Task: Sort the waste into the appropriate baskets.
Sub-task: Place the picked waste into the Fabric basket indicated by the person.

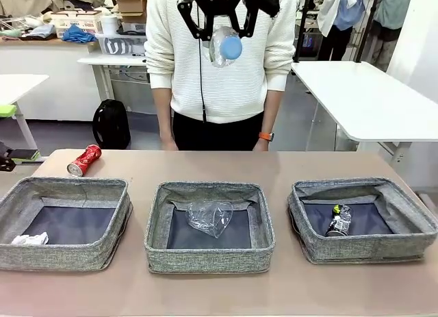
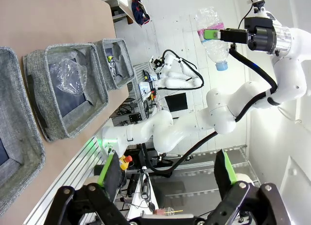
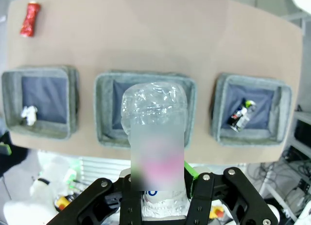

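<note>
- Currently the right end effector [image 1: 226, 35] hangs high at 12 o'clock in the front view. It is clamped on the clear bottle with blue cap [image 1: 220, 44], cap pointing toward the front camera, in front of the person's white sweater [image 1: 226, 91].
- My left end effector [image 2: 166, 169] is spread wide with nothing between its green pads.
- Three baskets sit in a row on the worktop [image 1: 205, 163] with narrow gaps between them. A bare strip runs behind them at 12 o'clock, and a thinner one lies along the near edge at 6.
- The crushed red can [image 1: 84, 159] lies loose at 10 o'clock, close to the worktop's far left corner and just behind the left basket [image 1: 55, 257].
- The crumpled white paper ball [image 1: 29, 239] sits in the left basket's near corner. The crumpled clear plastic is in the middle basket [image 1: 209, 260], and the dark crushed can [image 1: 339, 221] is in the right basket [image 1: 363, 250].
- In the right wrist view the bottle hides most of the middle basket's floor. The front view cuts that arm off at the top edge.
- The bottle's pink label is blurred and I cannot read it, nor the print on either can.
</note>
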Action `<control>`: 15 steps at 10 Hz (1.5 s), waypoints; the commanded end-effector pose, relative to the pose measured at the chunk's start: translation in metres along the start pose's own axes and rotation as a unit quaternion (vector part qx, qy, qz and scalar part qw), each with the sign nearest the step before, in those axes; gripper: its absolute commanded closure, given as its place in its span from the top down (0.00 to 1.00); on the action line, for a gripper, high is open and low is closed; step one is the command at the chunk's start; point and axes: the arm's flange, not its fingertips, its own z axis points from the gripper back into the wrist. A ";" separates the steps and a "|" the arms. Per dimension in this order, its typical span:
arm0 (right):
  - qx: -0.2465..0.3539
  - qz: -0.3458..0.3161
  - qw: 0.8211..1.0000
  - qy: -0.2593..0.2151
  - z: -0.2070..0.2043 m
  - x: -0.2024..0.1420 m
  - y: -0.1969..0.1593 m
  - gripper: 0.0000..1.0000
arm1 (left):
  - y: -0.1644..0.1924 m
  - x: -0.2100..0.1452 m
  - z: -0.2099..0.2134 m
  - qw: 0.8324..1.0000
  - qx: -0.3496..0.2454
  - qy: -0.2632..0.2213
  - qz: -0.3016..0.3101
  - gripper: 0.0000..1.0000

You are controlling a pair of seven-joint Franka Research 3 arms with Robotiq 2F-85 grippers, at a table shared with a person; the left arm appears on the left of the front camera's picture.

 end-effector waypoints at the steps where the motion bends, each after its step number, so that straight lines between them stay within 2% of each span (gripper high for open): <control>1: 0.003 0.000 1.000 0.004 0.005 0.001 -0.001 0.22 | -0.002 0.000 -0.001 1.000 -0.003 -0.005 -0.008 1.00; 15: 0.003 0.000 1.000 0.004 0.005 0.001 -0.001 0.22 | -0.002 0.000 -0.001 1.000 -0.003 -0.005 -0.008 1.00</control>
